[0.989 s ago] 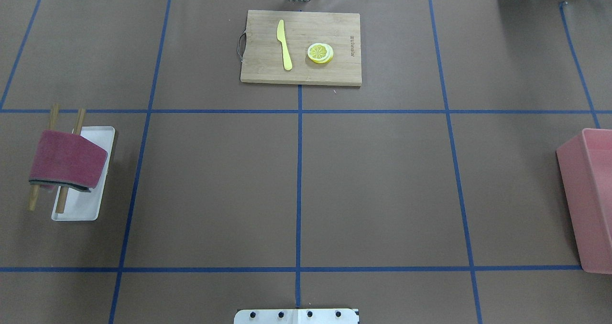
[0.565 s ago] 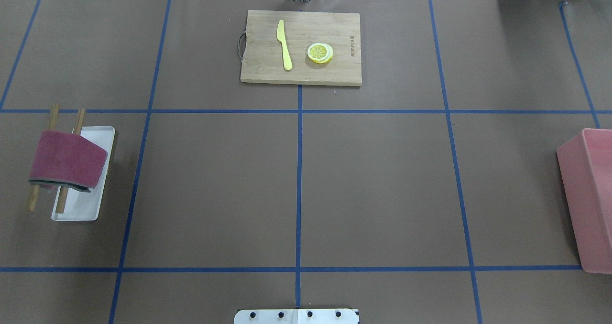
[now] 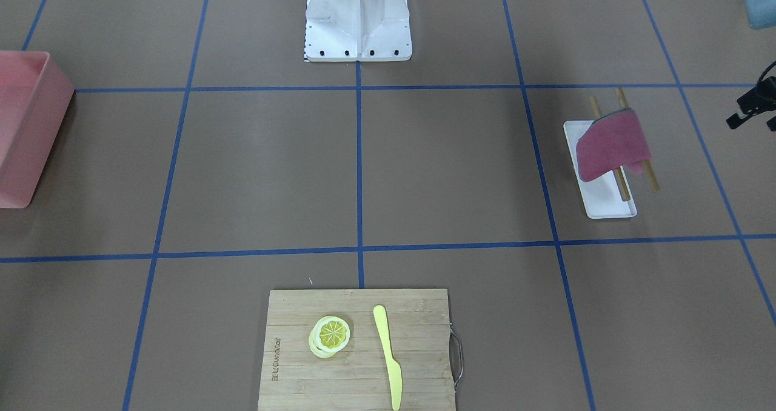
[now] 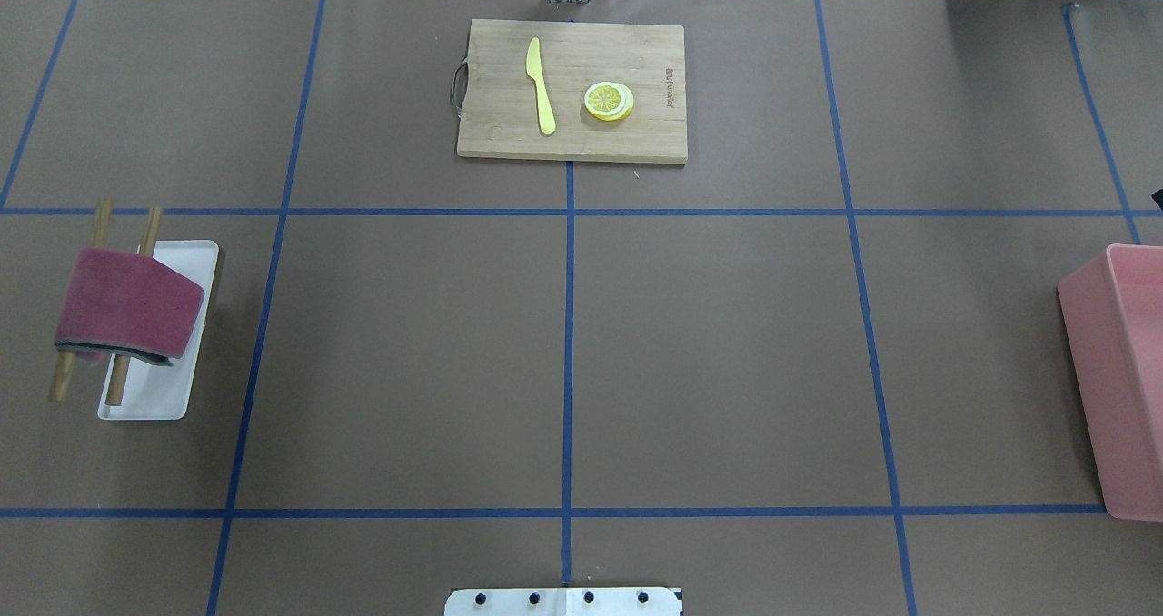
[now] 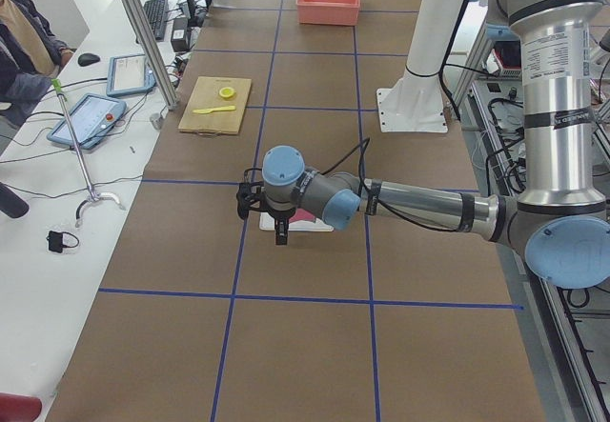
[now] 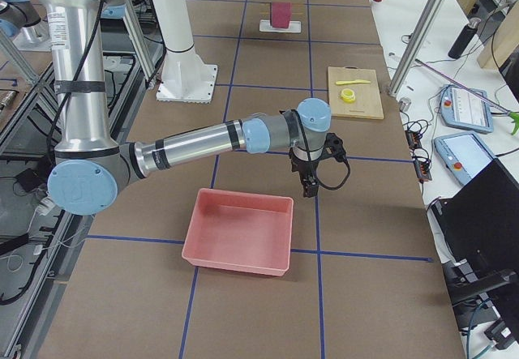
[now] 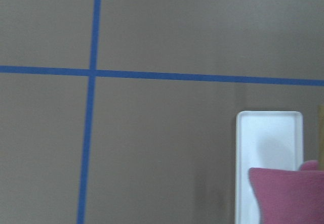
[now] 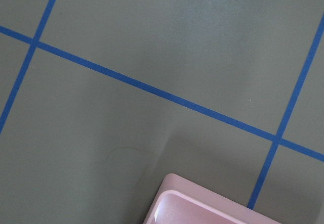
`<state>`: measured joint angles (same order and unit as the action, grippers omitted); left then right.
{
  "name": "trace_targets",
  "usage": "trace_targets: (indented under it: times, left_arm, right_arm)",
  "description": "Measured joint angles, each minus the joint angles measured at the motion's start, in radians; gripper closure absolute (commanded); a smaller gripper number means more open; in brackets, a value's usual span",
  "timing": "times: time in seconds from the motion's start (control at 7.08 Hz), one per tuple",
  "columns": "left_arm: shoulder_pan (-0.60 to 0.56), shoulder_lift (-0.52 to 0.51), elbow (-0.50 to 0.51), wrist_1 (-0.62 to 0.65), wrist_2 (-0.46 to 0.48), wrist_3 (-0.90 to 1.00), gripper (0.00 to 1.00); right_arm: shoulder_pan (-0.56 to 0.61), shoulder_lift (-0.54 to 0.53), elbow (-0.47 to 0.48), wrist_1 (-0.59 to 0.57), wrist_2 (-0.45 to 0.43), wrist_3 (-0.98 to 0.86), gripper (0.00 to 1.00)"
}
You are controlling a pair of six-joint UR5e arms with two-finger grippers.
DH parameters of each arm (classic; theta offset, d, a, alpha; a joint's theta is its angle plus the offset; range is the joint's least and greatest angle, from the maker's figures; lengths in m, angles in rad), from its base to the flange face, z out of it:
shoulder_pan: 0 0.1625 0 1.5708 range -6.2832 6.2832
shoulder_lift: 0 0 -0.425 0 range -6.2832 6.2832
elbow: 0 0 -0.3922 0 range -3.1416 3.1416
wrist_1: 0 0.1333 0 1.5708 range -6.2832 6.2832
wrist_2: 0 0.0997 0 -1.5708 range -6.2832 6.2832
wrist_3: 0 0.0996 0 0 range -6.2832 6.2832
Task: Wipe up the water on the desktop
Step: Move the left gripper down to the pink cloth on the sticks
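Note:
The desktop is a wide brown surface crossed by blue tape lines, and I see no clear patch of water on it. A magenta cloth hangs over two wooden rods above a white tray at the left. It also shows in the left wrist view. My left gripper hangs just beside the tray, fingers down; I cannot tell if it is open. My right gripper hangs over the desktop beyond the pink bin; it is open.
A bamboo cutting board at the far middle carries a yellow knife and lemon slices. The pink bin stands at the right edge. A white stand is at the near middle.

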<state>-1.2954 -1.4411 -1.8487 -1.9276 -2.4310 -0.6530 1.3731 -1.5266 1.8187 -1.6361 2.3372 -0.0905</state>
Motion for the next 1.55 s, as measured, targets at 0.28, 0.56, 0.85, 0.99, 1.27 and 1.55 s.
trace_targets:
  times: [0.28, 0.56, 0.85, 0.99, 1.27, 1.55]
  left_arm:
    - [0.127, -0.023, -0.064, -0.005, 0.051, -0.197, 0.23]
    - [0.179, -0.054, -0.047, -0.005, 0.076, -0.254, 0.29]
    - [0.190, -0.089, -0.003, -0.003, 0.080, -0.262, 0.47]
    - [0.194, -0.095, 0.008, -0.003, 0.081, -0.262, 0.51]
    - [0.207, -0.097, 0.018, -0.004, 0.082, -0.261, 0.51]
    - [0.221, -0.101, 0.024, -0.004, 0.082, -0.261, 0.95]
  right_arm:
    - [-0.037, 0.015, 0.002, 0.000, -0.004, -0.001, 0.00]
    - [-0.055, 0.018, 0.005, 0.001, -0.006, -0.002, 0.00]
    - [-0.062, 0.019, 0.005, 0.001, -0.007, -0.004, 0.00]
    - [-0.064, 0.020, 0.002, 0.001, -0.007, -0.004, 0.00]
    - [-0.066, 0.023, -0.005, 0.001, -0.008, -0.005, 0.00]
    - [-0.066, 0.024, -0.012, 0.001, -0.009, -0.005, 0.00]
